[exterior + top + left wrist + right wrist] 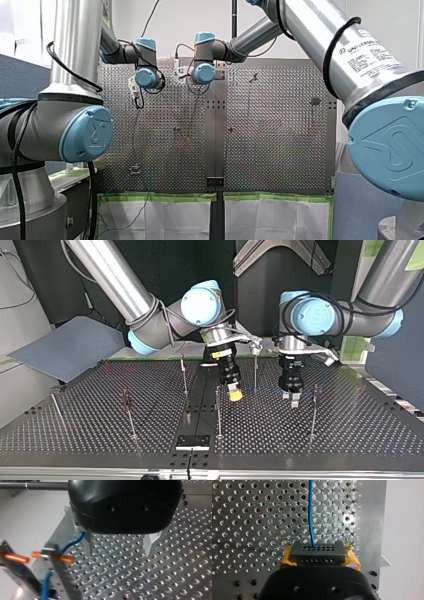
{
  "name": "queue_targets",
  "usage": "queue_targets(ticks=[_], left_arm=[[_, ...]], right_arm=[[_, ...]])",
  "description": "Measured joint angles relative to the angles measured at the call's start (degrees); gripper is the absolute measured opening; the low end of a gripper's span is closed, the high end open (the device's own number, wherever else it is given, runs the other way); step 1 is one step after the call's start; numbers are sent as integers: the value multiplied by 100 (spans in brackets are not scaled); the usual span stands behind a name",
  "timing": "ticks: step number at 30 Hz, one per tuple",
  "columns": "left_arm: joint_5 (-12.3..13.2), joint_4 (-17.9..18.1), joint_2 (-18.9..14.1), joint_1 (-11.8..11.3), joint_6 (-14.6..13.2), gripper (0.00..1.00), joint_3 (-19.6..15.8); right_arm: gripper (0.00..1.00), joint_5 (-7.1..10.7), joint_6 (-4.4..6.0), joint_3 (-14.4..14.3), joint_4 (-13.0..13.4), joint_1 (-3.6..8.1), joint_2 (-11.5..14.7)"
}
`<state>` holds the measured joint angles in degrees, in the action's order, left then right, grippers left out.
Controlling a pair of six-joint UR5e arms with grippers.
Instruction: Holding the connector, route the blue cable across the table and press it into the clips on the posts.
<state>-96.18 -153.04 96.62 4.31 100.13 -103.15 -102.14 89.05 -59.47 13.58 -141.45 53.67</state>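
Note:
In the right wrist view my right gripper point(318, 555) is shut, its yellow pads point(284, 558) clamping a dark grey connector point(317, 552). The blue cable point(311, 512) runs straight ahead from the connector over the perforated table point(249, 517). My left gripper point(120, 553) stands open just above the plate, nothing between its metal fingers point(88, 543). The blue cable point(75, 542) passes beside one finger and reaches a clip with orange parts point(53, 555). In the top view my right gripper point(234, 394) hangs near the middle and my left gripper point(292, 397) to its right, both low over the table.
Several thin posts stand on the table, among them a post point(218, 410) in front of my right gripper, another post point(313, 410) beside my left gripper, and a far post point(184, 375). A black plate point(192, 441) lies at the near edge in the top view.

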Motion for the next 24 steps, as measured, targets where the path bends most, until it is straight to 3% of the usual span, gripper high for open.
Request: queue_targets(ticks=[3,5,6,7,8,9,10,11,19,24], left_arm=[[-12,6,26,1,7,100,0],[-16,8,31,1,14,73,0],[-17,8,32,1,17,73,1],[-18,9,32,1,20,52,3],[-18,11,33,1,24,38,2],[-19,12,32,1,28,38,2],[-19,14,32,2,33,16,2],[-19,15,33,2,37,0,1],[-34,-36,31,12,81,0,-2],[-237,-204,20,50,59,0,-29]], right_arm=[[0,0,0,0,-2,0,0],[0,0,0,0,-2,-1,0],[0,0,0,0,-3,0,0],[0,0,0,0,-3,1,0],[0,1,0,0,-3,1,0],[0,0,0,0,-3,2,0],[0,0,0,0,-3,2,0],[0,0,0,0,-3,2,0],[0,0,14,-4,-9,-3,-4],[0,-57,31,-28,-19,-8,-13]])
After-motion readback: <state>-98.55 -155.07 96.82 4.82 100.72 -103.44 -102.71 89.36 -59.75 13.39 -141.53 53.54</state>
